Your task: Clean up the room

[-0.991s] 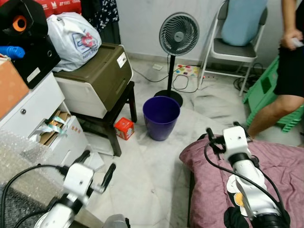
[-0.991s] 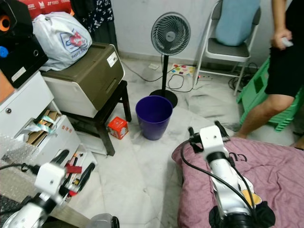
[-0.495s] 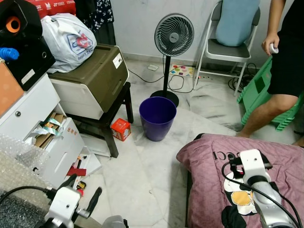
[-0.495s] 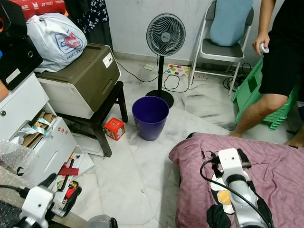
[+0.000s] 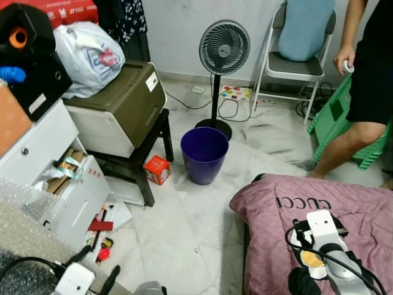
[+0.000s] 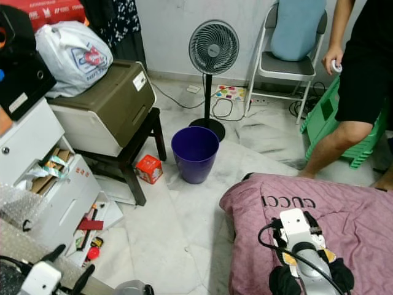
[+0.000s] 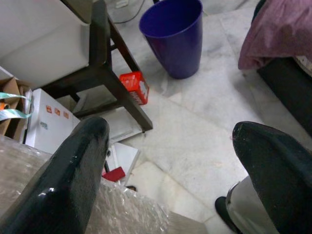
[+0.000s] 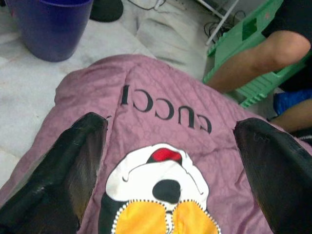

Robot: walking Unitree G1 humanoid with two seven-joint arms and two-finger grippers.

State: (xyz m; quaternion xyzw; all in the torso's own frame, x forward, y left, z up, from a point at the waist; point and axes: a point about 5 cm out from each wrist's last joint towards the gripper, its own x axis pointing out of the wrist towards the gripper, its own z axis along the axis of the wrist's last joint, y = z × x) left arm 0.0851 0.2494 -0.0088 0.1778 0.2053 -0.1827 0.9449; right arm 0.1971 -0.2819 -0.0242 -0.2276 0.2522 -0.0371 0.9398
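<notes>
the right gripper [image 8: 170, 161] hangs low over the pink blanket [image 5: 288, 209] at about 4 o'clock in the head view, its two black fingers [image 8: 73, 165] spread wide with nothing between them; below it lies a printed cartoon face in white, red and yellow [image 8: 163, 190], with black lettering [image 5: 303, 203] further up the cloth. the left gripper [image 7: 170, 161] sits at about 7 o'clock, above bubble wrap [image 5: 31, 227], fingers also parted and empty. a purple bin [image 5: 204, 153] stands on the marble floor [image 5: 196, 227] near the centre, just in front of a standing fan [image 5: 224, 49] at 12 o'clock. a small red box [image 5: 157, 169] lies on the floor at the bin's 9 o'clock, beside the dark stool [image 5: 147, 153] that carries a brown-topped storage box. a white plastic bag [image 5: 89, 52] rests at 10 o'clock on top of the storage box. small red items [image 5: 101, 224] lie scattered on the floor by the white drawers [image 5: 73, 190]. a folding chair [image 5: 295, 61] is at 1 o'clock, and a person's legs [image 5: 350, 141] stand at 2 o'clock by a green crate [image 5: 331, 117].
</notes>
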